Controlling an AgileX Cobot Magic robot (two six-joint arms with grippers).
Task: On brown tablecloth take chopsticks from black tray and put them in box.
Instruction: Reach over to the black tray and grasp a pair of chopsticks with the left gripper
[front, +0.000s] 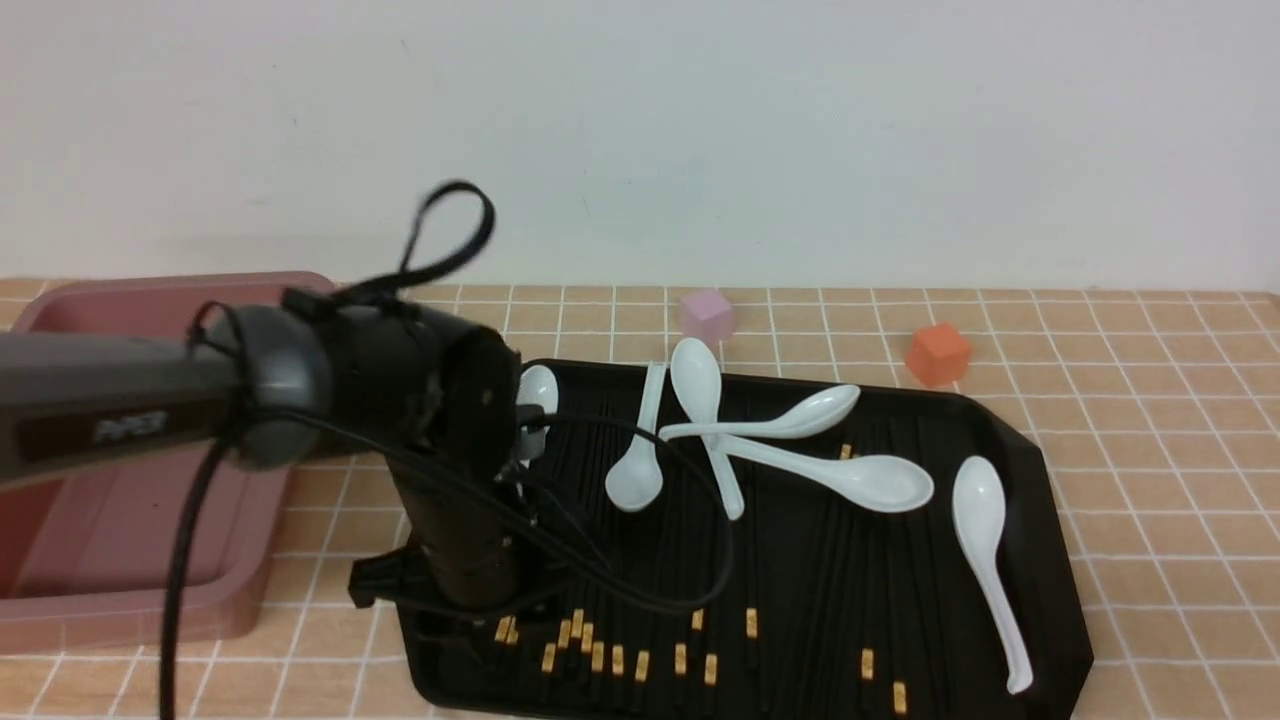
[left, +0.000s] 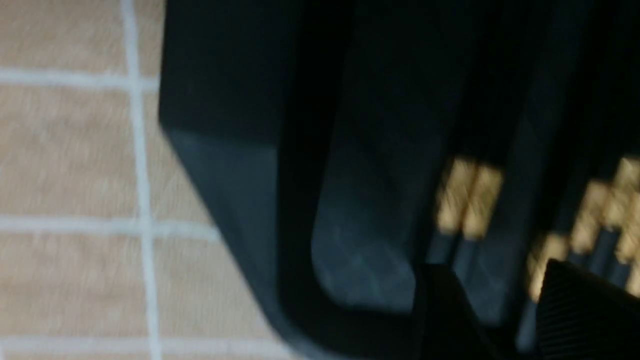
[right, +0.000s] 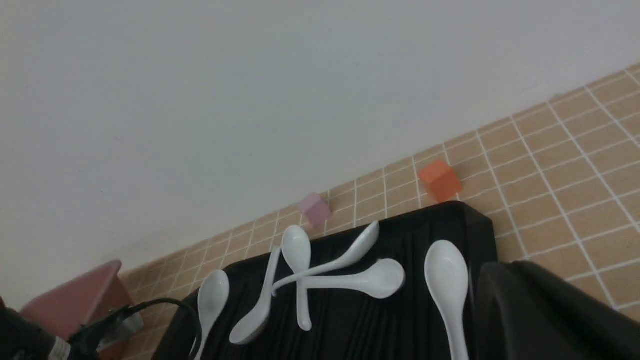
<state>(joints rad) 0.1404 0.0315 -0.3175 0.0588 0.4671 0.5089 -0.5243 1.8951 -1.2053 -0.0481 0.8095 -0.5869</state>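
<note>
The black tray (front: 1030, 440) lies on the brown tablecloth (front: 1150, 400), with several black chopsticks (front: 680, 657) in it, their gold bands toward the near edge. My left arm reaches down into the tray's near-left corner. There my left gripper (left: 505, 320) is open just above the banded ends of the chopsticks (left: 470, 200), close to the tray rim (left: 225, 165); nothing is held. The mauve box (front: 130, 290) stands left of the tray. My right gripper (right: 510, 285) shows as one dark mass, shut and empty, raised in front of the tray; it is outside the front view.
Several white soup spoons (front: 870, 478) lie across the chopsticks in the tray. A pink cube (front: 708, 314) and an orange cube (front: 938, 353) sit on the cloth behind the tray. The left arm's black cable (front: 640, 600) droops over the tray.
</note>
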